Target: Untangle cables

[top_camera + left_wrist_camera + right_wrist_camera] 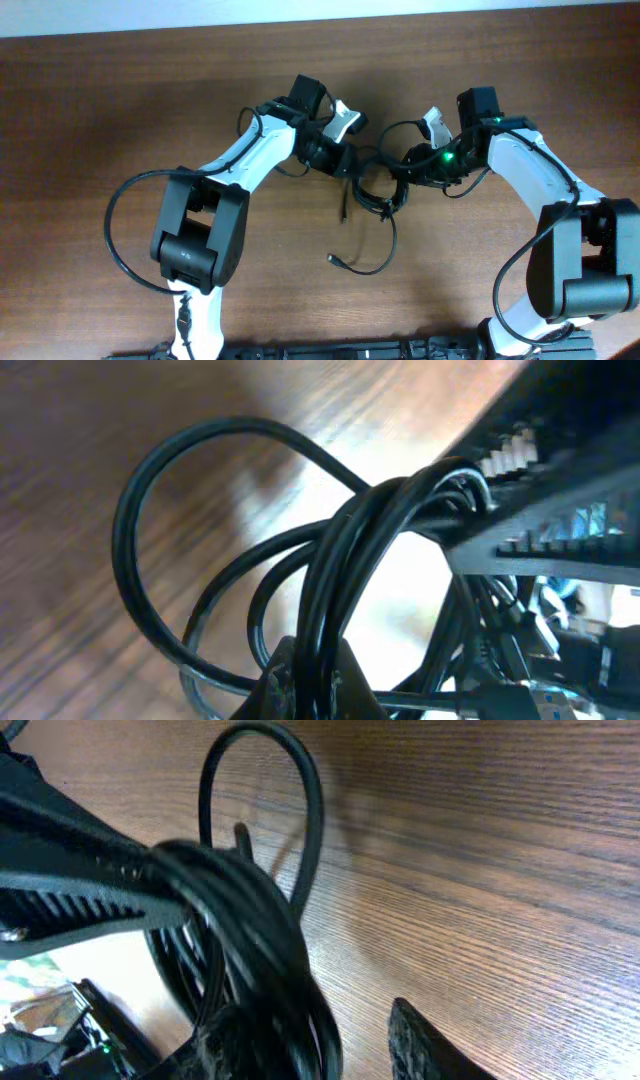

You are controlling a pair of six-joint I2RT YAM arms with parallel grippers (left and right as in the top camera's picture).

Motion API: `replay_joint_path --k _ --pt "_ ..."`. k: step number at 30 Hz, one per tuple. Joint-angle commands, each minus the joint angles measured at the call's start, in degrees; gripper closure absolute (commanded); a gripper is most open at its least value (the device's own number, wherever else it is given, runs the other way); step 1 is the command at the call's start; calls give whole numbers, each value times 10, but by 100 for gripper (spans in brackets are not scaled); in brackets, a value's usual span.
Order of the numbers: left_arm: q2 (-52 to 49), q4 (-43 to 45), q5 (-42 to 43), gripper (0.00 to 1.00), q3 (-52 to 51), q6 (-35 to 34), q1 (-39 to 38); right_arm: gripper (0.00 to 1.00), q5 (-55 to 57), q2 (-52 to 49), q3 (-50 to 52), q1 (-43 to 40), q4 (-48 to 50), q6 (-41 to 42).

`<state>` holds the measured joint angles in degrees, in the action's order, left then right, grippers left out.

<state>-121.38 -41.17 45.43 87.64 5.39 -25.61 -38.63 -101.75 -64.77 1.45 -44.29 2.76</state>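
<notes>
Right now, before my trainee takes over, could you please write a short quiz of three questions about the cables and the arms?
1. True or false: the cables are bunched between the left arm and the right arm.
2. The loose plug end lies: A) on the bare table, nearer the robot's bases than the bunch; B) on top of the left arm; C) hanging over the table's edge.
3. In the right wrist view, what shape does one cable make beyond the bunch?

Key: 1 true; 2 A; 3 a loop.
</notes>
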Motion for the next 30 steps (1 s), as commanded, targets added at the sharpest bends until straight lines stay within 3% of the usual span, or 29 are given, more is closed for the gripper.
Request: replay_joint_path --k 1,3,6,8,10,12,15,19,24,27,28,30 --pt "26 0 103 100 3 20 -3 70 -2 -3 -7 -3 2 -3" --pt "26 1 103 100 3 20 -3 92 -2 -3 -7 -2 2 -3" --pt "26 1 103 100 3 20 -3 96 -2 -3 -7 -2 2 -3" --pt "26 1 97 79 3 20 -3 96 -2 -3 -7 -2 2 -3" --pt "26 1 97 71 3 20 -3 96 -2 -3 -7 -2 2 -3" --pt "26 1 97 41 3 20 -3 96 -2 -3 -7 -2 2 -4" --pt "26 -1 97 20 3 20 -3 96 -2 -3 -7 -2 2 -4" --pt "26 -10 88 21 3 20 -2 96 -2 -3 -7 -2 2 -3" --pt "26 -19 -41 18 3 20 -1 96 -23 -3 -7 -2 0 -10" --pt "26 -20 -74 11 3 20 -1 96 -28 -3 -7 -2 0 -10" --pt "26 -20 -75 15 3 20 -1 96 -39 -3 -7 -2 0 -10" --pt "26 -20 -75 40 3 20 -2 96 -70 -3 -7 -2 0 -30"
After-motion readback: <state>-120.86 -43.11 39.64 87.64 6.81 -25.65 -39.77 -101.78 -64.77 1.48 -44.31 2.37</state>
